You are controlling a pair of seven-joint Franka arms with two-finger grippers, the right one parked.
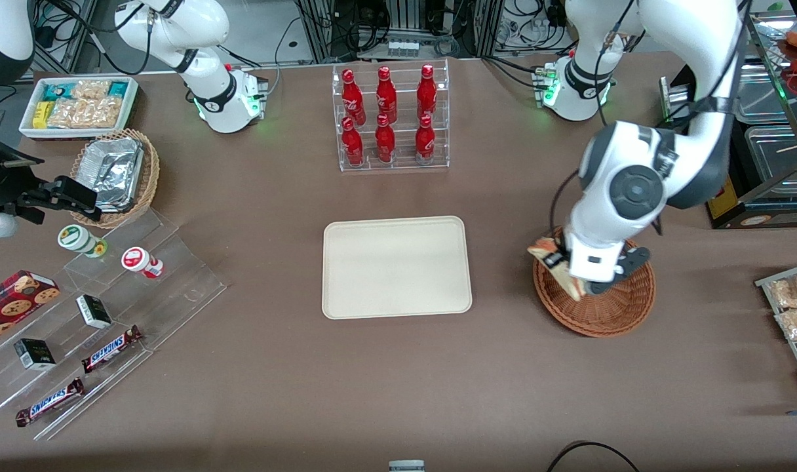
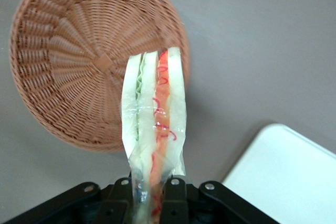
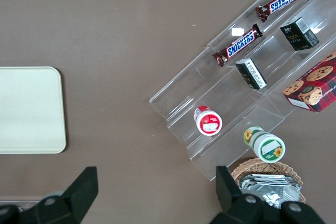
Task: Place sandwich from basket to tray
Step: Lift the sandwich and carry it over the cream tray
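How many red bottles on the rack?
6 red bottles: three on the clear rack's upper step, three on the lower. Gripper holds the sandwich above the basket.

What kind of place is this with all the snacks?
Probably a pretend snack shop in a robot lab: red soda bottles in a clear rack, Snickers bars on clear steps, and cables near the arms. The left end effector holds a wrapped triangular sandwich.

Your gripper (image 1: 564, 270) hangs over the basket's (image 1: 602, 308) edge nearest the tray (image 1: 396, 267), clamped on the sandwich (image 1: 548, 252), which sits lifted above the wicker. The tray lies flat beside the basket, toward the parked arm's end.
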